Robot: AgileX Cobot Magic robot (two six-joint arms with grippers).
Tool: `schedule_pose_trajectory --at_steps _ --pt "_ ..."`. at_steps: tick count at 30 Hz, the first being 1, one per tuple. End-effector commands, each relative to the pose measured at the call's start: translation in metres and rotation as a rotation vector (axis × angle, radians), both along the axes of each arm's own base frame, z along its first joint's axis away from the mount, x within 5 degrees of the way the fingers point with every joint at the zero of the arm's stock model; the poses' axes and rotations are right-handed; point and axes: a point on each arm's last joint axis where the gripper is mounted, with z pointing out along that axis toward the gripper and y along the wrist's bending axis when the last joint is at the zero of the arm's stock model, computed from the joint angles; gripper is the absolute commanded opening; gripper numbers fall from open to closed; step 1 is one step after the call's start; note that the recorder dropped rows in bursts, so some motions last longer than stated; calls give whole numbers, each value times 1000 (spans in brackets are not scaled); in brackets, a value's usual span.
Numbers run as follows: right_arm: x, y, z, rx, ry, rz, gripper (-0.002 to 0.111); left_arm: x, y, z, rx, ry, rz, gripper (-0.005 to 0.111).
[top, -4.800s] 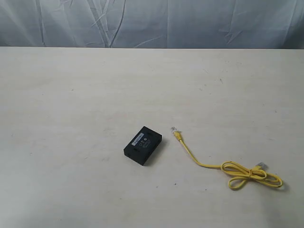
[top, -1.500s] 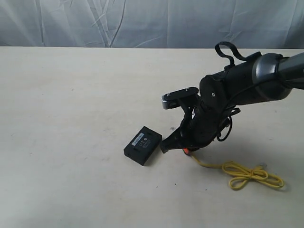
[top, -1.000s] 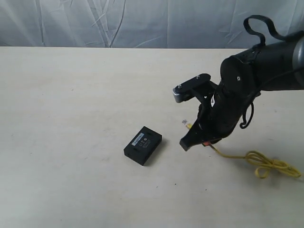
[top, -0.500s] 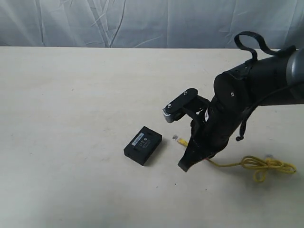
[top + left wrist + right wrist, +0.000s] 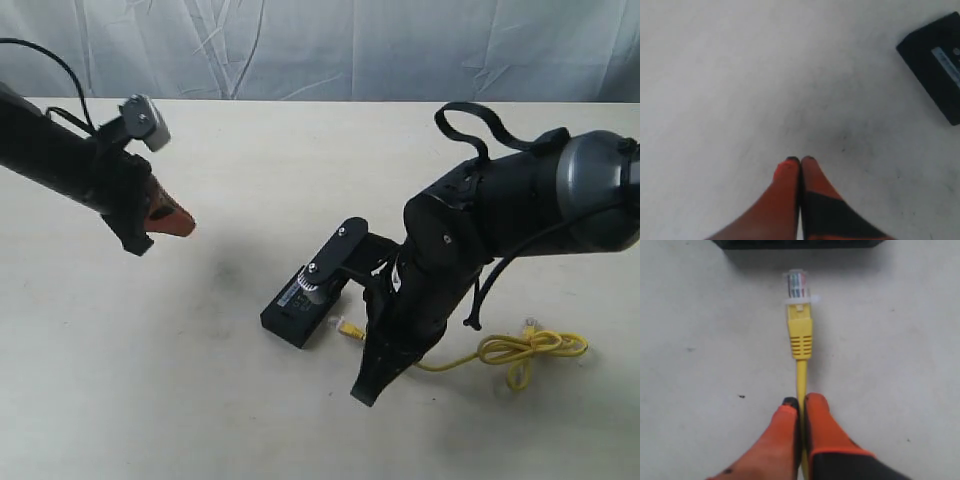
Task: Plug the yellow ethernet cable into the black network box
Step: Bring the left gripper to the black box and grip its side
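Jaws on my right gripper pinch the thin yellow cable (plug facing the flat black plastic box); left gripper closed, empty.

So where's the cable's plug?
In the exterior view, the plug is just right of the black network box, the right gripper pinching its yellow cable.

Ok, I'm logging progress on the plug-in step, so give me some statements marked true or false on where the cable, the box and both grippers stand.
1. The right gripper is shut on the yellow ethernet cable. True.
2. The plug is seated in the black network box. False: it points at the box but stops just short, with bare table between them.
3. The left gripper holds the box. False: it is shut on nothing and is apart from the box.
4. The cable's looped bundle lies on the table. True.
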Motion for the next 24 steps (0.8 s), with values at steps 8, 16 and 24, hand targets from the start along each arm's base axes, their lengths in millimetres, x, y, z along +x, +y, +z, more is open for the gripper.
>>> schedule_pose_trajectory --at_steps 8,16,24 --pt "-1 4 -4 -5 -24 68 -1 -6 -61 -35 -123 -84 -328 0" --pt "2 4 -4 -13 -59 99 -1 -12 -77 -55 -118 -41 -348 0" --pt "4 5 -20 -36 -50 115 -1 -18 -78 -54 -132 -14 -407 0"
